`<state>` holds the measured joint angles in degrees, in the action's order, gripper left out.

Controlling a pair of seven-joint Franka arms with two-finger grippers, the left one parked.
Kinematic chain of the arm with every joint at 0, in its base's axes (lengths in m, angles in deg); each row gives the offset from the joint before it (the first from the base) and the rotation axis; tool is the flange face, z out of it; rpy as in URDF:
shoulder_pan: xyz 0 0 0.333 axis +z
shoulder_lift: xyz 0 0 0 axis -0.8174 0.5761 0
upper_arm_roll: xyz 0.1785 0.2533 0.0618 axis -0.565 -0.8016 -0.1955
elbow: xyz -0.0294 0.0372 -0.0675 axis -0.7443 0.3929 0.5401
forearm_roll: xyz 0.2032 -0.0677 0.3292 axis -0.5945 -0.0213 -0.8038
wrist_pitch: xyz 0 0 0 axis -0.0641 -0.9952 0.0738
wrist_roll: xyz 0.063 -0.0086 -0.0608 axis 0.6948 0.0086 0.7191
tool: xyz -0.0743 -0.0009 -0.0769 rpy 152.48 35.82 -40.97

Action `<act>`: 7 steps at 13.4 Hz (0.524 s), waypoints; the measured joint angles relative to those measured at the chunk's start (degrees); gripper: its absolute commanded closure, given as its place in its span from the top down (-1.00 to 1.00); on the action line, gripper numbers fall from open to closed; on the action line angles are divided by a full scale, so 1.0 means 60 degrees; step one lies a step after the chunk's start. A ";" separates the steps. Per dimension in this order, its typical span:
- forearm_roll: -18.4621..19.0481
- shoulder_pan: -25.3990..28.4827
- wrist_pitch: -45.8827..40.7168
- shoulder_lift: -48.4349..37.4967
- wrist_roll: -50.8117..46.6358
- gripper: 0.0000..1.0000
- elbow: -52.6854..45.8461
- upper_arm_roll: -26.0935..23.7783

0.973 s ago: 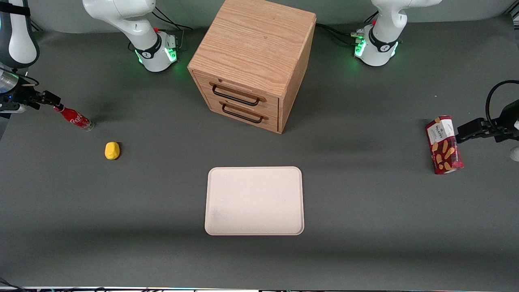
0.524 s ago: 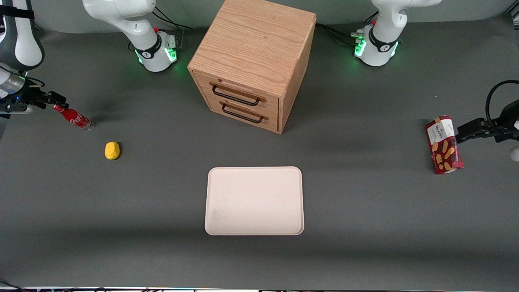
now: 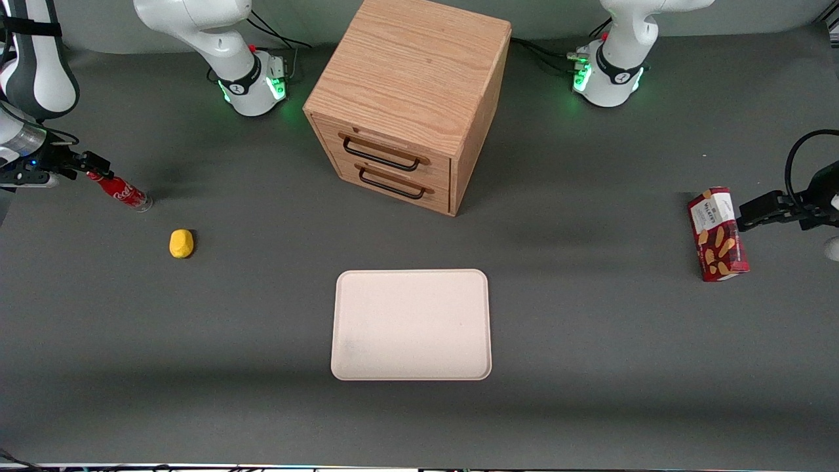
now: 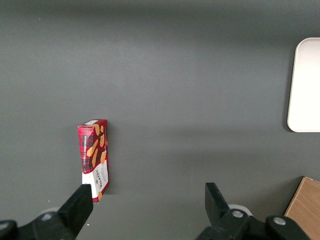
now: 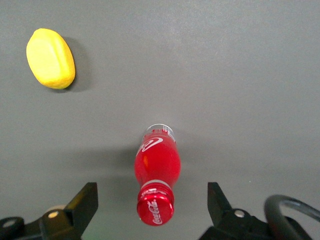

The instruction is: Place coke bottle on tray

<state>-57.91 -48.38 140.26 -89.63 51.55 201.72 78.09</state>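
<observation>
coke bottle upright — cap up | gripper open — straddling cap

A wooden cabinet with two drawers, each with a dark handle, stands on the grey desk. A small yellow lemon lies toward the working arm's end, nearer the front camera than the cabinet. A red snack box lies toward the parked arm's end of the desk.

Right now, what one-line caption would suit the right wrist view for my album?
Open gripper poised above the upright coke bottle, a yellow lemon-like object lying nearby.
</observation>
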 measured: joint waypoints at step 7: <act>0.0001 0.0001 -0.0032 0.0056 0.0000 -1.00 0.0008 0.0046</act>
<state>-57.90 -48.38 140.07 -89.29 51.55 201.77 78.36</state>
